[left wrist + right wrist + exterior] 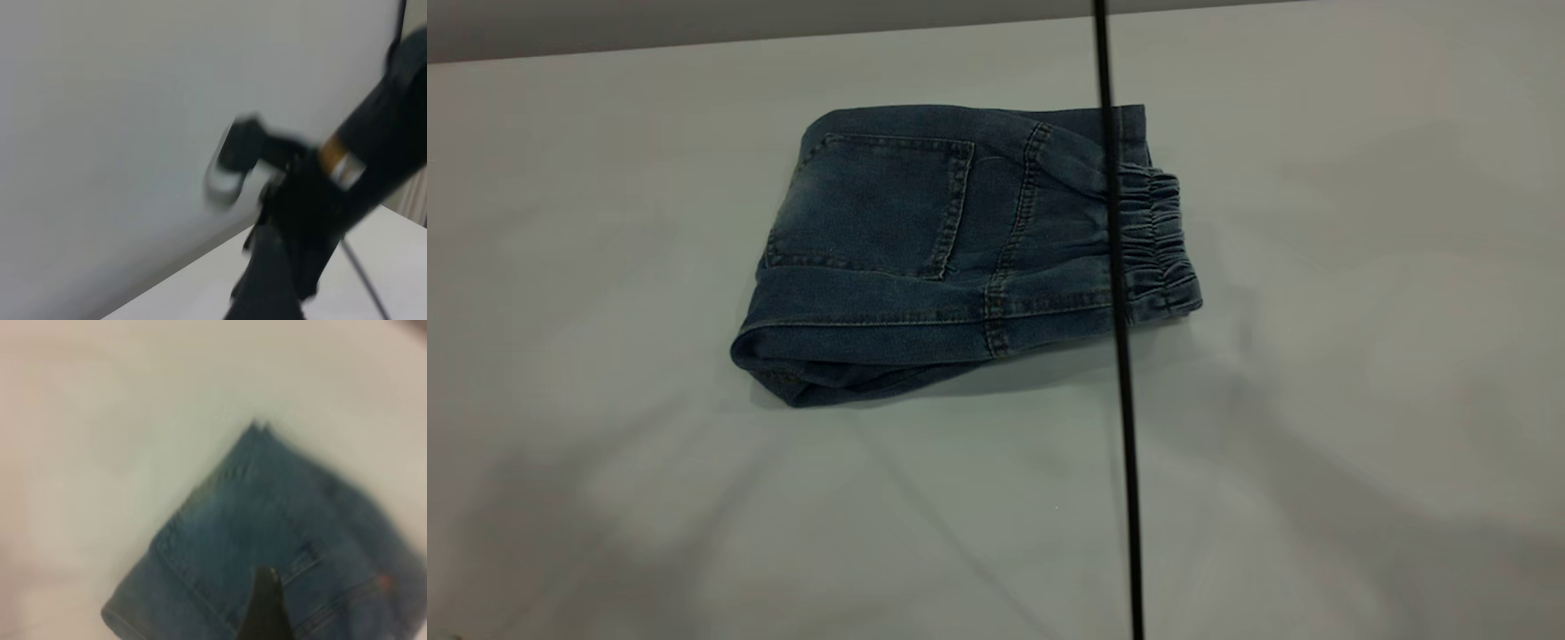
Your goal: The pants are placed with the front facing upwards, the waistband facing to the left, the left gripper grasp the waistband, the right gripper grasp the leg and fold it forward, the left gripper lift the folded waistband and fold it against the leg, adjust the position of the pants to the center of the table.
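Lying folded, pants (951, 258) on table (1360, 356)

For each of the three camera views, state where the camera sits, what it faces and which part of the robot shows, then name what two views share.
Exterior view: above the table, looking down at the folded pants, waistband to the right; a thin black cable crosses, no gripper shows.
Left wrist view: raised, facing away from the pants toward a black robot arm.
Right wrist view: above the pants, one dark fingertip of the right gripper showing.
Shared: exterior and right wrist views both show the pants.
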`<control>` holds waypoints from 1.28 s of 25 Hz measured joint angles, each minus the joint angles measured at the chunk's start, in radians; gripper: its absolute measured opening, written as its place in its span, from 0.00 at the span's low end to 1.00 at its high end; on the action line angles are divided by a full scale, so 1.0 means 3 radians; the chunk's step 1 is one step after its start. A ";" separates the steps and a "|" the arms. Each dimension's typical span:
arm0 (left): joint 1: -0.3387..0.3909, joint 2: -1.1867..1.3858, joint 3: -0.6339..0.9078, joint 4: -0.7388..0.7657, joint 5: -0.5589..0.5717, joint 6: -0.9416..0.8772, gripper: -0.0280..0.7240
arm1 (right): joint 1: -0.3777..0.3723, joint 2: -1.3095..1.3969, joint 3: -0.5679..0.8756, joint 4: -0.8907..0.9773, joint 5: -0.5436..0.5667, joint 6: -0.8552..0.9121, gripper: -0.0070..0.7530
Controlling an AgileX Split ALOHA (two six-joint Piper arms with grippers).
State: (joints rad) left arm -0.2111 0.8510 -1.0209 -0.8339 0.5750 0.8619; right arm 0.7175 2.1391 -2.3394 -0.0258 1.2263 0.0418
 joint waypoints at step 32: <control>0.0000 -0.1868 0.1357 0.2829 0.1890 -0.3123 0.73 | 0.0000 -0.3610 0.3367 0.0764 -0.0022 -0.0083 0.64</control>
State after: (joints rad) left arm -0.2111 0.2905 -0.6139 0.0147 1.1421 -0.0750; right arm 0.7175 1.0560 -1.3293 0.2035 1.2198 0.0170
